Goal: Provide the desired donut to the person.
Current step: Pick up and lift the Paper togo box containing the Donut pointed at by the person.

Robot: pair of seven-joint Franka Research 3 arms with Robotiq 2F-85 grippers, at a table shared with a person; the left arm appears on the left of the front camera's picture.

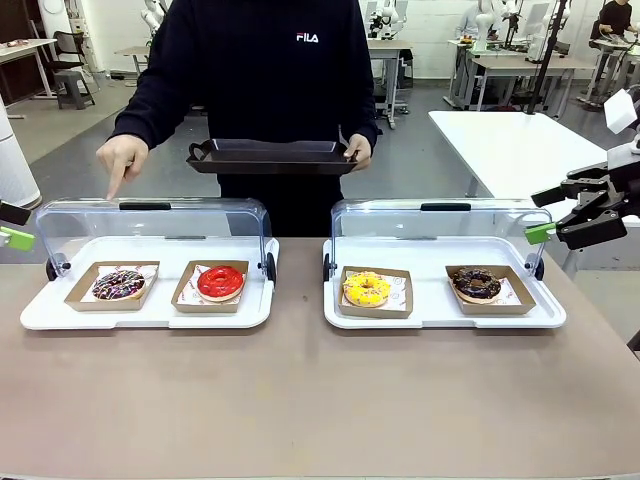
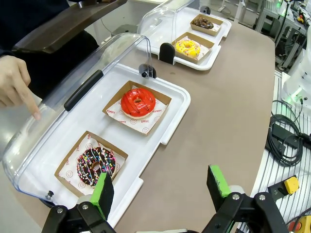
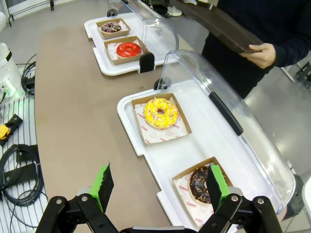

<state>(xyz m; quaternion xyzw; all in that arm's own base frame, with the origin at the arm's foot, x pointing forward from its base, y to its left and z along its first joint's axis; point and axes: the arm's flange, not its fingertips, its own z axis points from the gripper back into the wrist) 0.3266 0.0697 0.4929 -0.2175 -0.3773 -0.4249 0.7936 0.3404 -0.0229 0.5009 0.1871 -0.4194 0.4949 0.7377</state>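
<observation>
At the far left of the front view, the sprinkled chocolate donut (image 1: pixel 119 285) is seen in its cardboard tray (image 1: pixel 84 288), below the raised clear lid (image 1: pixel 150 225) — pointed at by a finger of the person (image 1: pixel 260 80). The left hand (image 2: pixel 160 187) and the right hand (image 3: pixel 160 185) are held open, gripping nothing.

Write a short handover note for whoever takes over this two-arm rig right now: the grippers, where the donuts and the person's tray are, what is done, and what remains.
Left gripper: open, empty, hovering by the sprinkled chocolate donut at the outer end of the left case.
Right gripper: open, empty, above the dark chocolate donut in the right case.
Both lids are up. The red donut and yellow donut sit in their boxes.
Person's hand points down at the sprinkled donut's end; the other hand holds a dark tray.
Done: nothing picked.
Left: lift that donut, probably with the left arm, onto the tray.
</observation>
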